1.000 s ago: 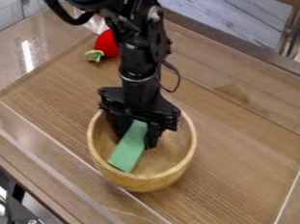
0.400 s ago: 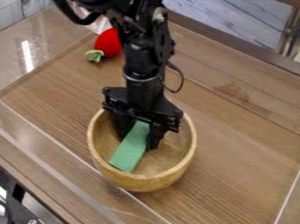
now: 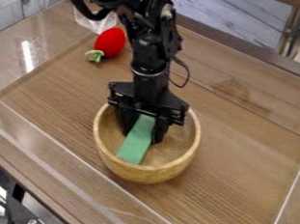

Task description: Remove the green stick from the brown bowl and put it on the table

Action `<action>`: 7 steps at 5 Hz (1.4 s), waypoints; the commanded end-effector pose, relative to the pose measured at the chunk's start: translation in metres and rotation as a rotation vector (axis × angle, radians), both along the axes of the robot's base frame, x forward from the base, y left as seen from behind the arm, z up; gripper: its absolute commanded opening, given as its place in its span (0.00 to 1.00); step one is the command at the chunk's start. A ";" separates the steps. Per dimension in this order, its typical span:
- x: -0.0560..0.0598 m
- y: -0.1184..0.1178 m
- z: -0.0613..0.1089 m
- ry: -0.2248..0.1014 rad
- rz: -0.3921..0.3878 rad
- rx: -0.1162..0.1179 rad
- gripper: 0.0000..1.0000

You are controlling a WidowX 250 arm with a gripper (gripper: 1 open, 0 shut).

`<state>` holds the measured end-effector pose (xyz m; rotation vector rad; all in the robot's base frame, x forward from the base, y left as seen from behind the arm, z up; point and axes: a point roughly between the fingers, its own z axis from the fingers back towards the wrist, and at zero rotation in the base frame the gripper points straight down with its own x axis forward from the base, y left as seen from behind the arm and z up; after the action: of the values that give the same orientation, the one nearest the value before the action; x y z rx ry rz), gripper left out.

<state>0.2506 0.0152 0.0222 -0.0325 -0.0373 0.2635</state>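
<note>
Camera view: I have the arm reaching down from 12 o'clock, black gripper (image 3: 145,117) over the upper half of the brown bowl (image 3: 146,169). Jaws are closed on the green stick (image 3: 136,144), gripping its upper end. The stick is inside the bowl, its long axis running from about 1 o'clock down to 7 o'clock, lower end near the bowl's wall at roughly 7. The fingers cover part of its top end, so I can't see exactly where the pads meet it.

The bowl sits on the table (image 3: 248,140), lower middle of my view, light tan wood with a thick rim. The gripper overlaps the rim from about 10 to 1 o'clock; can't tell if it touches there.

Red strawberry-like toy (image 3: 111,42) with a green top (image 3: 95,56) lies on the table at 11 o'clock from the bowl, well apart from it, green end pointing to about 7.
</note>
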 end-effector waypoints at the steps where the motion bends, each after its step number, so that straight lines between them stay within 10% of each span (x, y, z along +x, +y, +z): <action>1: 0.002 0.000 -0.009 -0.004 -0.039 0.011 0.00; 7: -0.013 -0.018 -0.003 -0.022 -0.257 0.044 0.00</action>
<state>0.2405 -0.0007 0.0200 -0.0013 -0.0660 0.0337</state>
